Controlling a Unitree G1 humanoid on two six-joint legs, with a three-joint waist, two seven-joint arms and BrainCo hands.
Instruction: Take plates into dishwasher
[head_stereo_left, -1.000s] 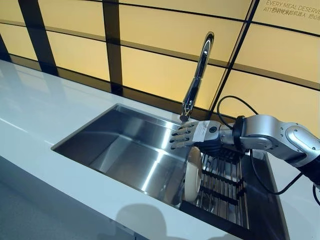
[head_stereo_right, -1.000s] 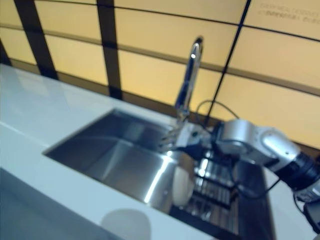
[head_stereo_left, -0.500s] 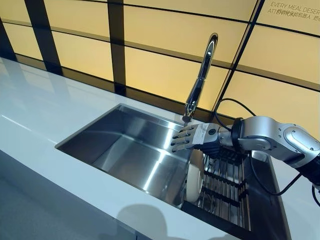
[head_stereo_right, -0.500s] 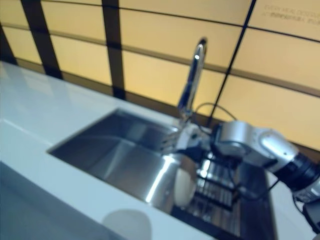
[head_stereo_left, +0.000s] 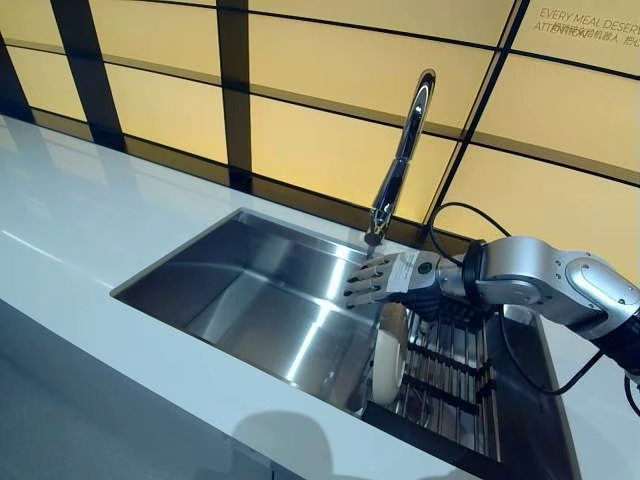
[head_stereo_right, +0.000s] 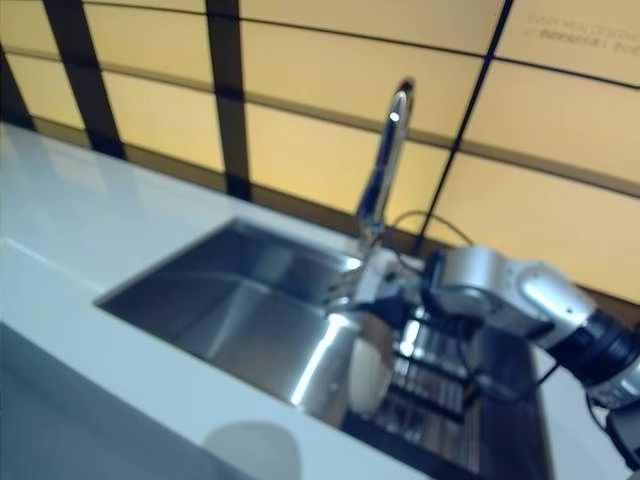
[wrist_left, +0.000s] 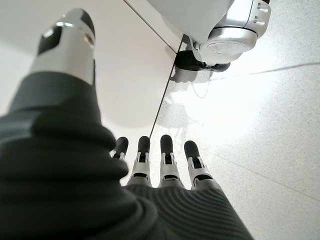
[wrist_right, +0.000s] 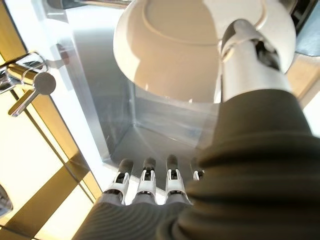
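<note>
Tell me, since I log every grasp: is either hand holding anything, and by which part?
Nothing is held. The right hand hovers open above the plate standing in the rack; the left hand hangs open over the floor.

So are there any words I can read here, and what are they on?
Yellow wall panel, top corner: dark grey print, cut off by the edge and too small to read surely.
Right hand: a white label on its back, too small to read.
Nothing else bears writing.

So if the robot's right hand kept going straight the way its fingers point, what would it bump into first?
Probably nothing soon. The right hand points its straight fingers out over the open sink, above the plate and below the faucet. The far sink wall might come first, but depth is unclear.
</note>
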